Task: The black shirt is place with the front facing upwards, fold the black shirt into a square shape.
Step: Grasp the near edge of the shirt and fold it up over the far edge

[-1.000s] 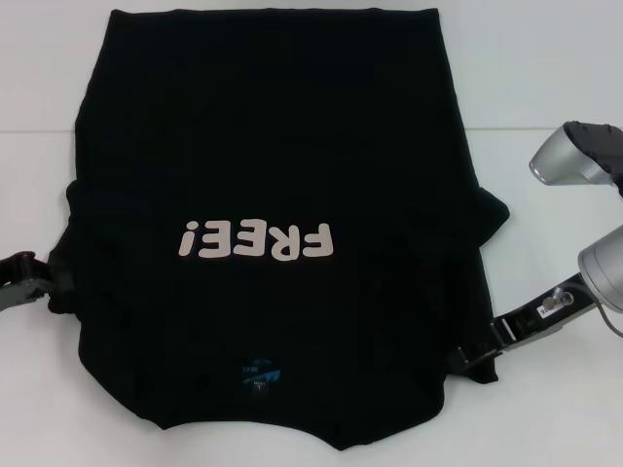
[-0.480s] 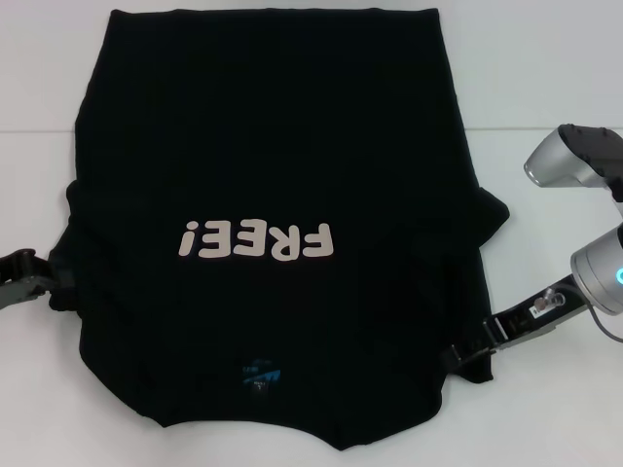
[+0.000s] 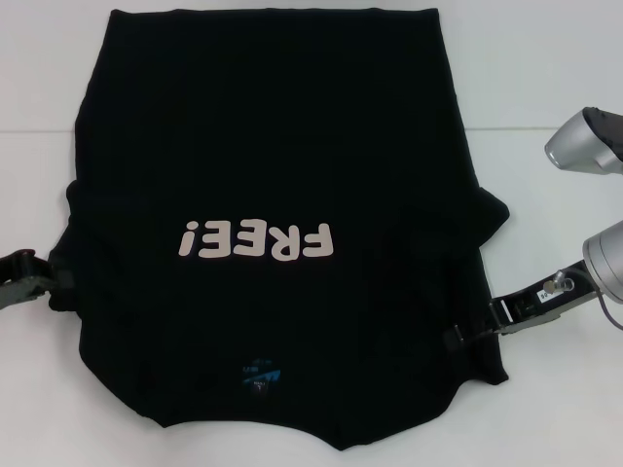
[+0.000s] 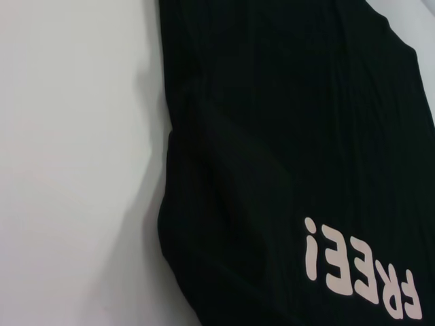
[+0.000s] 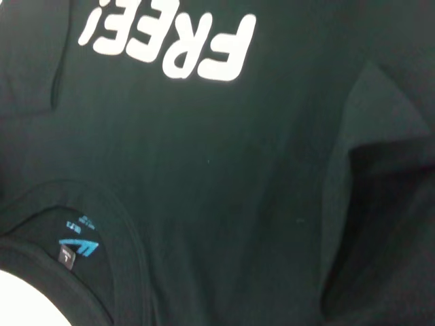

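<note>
The black shirt (image 3: 273, 146) lies spread front-up on the white table (image 3: 545, 78), collar toward me. Its pale "FREE!" lettering (image 3: 255, 240) reads upside down, and the blue neck label (image 3: 259, 377) sits near the front edge. My left gripper (image 3: 47, 282) is at the shirt's left edge, against the bunched sleeve. My right gripper (image 3: 458, 341) is at the lower right edge, its dark tip merging with the fabric. In the left wrist view, the shirt (image 4: 285, 136) and its lettering (image 4: 360, 272) lie beside bare table. The right wrist view shows the lettering (image 5: 170, 37) and label (image 5: 77, 248).
White table surface (image 4: 75, 170) surrounds the shirt on the left, right and far sides. The right sleeve (image 3: 490, 216) sticks out as a small hump at the shirt's right edge. My right arm's silver elbow (image 3: 584, 146) rises at the far right.
My right gripper's tip has slid slightly inward and up along the shirt's right edge, while that arm's elbow swung right. The left arm and the shirt have hardly moved.
</note>
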`<action>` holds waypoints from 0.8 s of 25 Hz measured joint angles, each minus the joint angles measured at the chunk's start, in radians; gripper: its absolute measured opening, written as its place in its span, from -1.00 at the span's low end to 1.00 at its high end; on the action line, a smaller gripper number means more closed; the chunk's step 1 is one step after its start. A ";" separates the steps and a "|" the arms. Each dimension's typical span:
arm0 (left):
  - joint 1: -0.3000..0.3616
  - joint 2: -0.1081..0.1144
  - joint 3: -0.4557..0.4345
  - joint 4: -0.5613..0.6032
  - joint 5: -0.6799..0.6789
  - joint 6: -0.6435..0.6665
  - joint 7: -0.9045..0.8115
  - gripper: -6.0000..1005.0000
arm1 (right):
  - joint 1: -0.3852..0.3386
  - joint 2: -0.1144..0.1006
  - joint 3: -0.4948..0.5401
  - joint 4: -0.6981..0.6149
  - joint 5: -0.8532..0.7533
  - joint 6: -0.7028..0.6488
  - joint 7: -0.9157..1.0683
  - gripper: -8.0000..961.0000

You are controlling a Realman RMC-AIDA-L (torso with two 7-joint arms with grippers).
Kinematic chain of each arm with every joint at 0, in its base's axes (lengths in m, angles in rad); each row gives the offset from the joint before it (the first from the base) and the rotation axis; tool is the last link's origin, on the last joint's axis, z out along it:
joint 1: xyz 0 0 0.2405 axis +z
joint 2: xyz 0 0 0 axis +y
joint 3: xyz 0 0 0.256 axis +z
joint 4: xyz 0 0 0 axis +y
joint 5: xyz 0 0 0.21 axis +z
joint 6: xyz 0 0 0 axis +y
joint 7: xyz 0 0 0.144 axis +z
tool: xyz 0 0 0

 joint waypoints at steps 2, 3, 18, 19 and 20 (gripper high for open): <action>0.000 0.000 0.000 0.000 0.000 0.000 0.000 -0.93 | 0.000 0.001 -0.002 0.004 0.000 0.000 0.000 0.31; 0.000 0.000 0.000 0.000 0.000 0.000 0.000 -0.93 | 0.000 0.001 -0.004 0.005 -0.002 0.000 0.000 0.31; -0.001 0.002 0.000 0.000 -0.001 -0.009 0.000 -0.93 | -0.033 -0.045 -0.008 -0.043 -0.030 -0.083 0.061 0.31; -0.001 0.002 0.000 0.000 -0.001 -0.009 0.000 -0.93 | -0.036 -0.052 -0.008 -0.044 -0.036 -0.087 0.068 0.31; -0.001 0.002 0.000 0.000 -0.001 -0.010 0.000 -0.93 | -0.038 -0.054 -0.008 -0.044 -0.040 -0.088 0.072 0.31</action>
